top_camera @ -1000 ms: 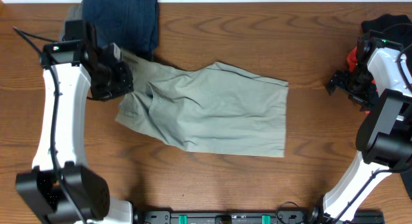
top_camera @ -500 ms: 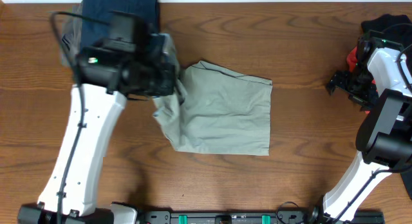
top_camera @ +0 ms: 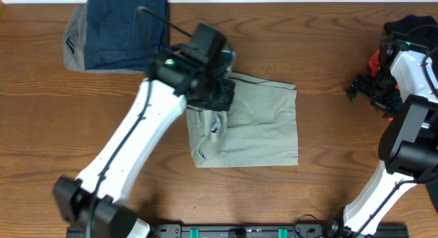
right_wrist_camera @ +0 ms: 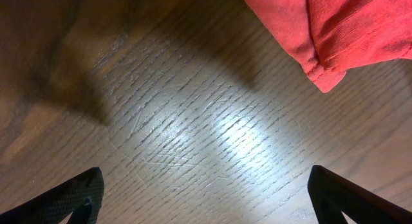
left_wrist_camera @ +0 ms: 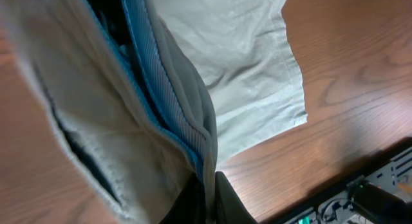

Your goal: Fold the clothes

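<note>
Left gripper is pinching the khaki trousers tight, table centre; right gripper, 3 o'clock, is hovering wide apart, holding nothing.

left claw on khaki trousers, blue jeans apart

Left arm: I reach on a diagonal from the near-left corner of the surface to its middle. My left hand points down, jaws pinched tight on the clothes. Right arm: folded at the right edge. My right hand sits low with its jaws spread wide, gripping nothing.
</note>
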You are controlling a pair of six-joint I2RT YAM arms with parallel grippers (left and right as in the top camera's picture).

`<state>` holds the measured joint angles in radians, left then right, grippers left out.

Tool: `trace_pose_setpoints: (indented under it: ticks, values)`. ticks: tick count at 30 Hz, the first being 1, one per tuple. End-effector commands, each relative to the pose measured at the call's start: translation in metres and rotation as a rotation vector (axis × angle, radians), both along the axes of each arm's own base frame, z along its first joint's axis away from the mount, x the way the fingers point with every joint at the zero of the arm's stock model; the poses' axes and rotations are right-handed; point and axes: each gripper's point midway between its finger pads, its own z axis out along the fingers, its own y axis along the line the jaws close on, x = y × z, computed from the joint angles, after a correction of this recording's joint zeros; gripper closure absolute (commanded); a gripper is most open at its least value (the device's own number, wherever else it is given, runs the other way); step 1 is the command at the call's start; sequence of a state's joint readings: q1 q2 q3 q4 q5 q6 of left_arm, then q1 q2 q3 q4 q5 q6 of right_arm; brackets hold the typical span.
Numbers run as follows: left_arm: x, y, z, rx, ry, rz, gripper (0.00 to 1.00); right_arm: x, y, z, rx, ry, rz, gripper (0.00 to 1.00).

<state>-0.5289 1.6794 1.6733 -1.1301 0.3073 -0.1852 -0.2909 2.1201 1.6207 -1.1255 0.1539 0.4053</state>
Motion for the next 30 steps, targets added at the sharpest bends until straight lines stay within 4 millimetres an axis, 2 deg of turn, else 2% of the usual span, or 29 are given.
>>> trace_pose_setpoints:
  ticks: [1, 5, 8, 10, 15, 23, 27, 30]
  values:
    - [0.003, -0.018, -0.017, 0.011, 0.018, -0.022, 0.94, 0.004, -0.004, 0.004, -0.014, -0.011, -0.001, 0.01]
    - [0.005, -0.03, -0.021, 0.002, 0.002, -0.045, 0.94, 0.004, -0.004, 0.004, -0.014, -0.011, -0.001, 0.01]
    - [0.007, -0.024, -0.018, 0.006, 0.004, -0.03, 0.94, 0.004, -0.004, 0.004, -0.014, -0.011, -0.001, 0.01]
    - [0.01, -0.011, -0.018, 0.031, 0.01, 0.001, 0.94, 0.004, -0.004, 0.004, -0.014, -0.011, -0.001, 0.01]
    - [0.015, 0.039, -0.018, 0.137, 0.037, 0.109, 0.94, 0.004, -0.004, 0.004, -0.014, -0.011, -0.001, 0.01]
    - [0.023, 0.119, -0.002, 0.276, 0.016, 0.292, 0.94, 0.004, -0.004, 0.004, -0.014, -0.011, -0.001, 0.01]
    - [0.024, 0.14, 0.014, 0.276, 0.005, 0.33, 0.94, 0.004, -0.004, 0.004, -0.014, -0.011, -0.001, 0.01]
    - [0.027, 0.147, 0.028, 0.274, -0.017, 0.345, 0.94, 0.004, -0.004, 0.004, -0.014, -0.011, -0.001, 0.01]
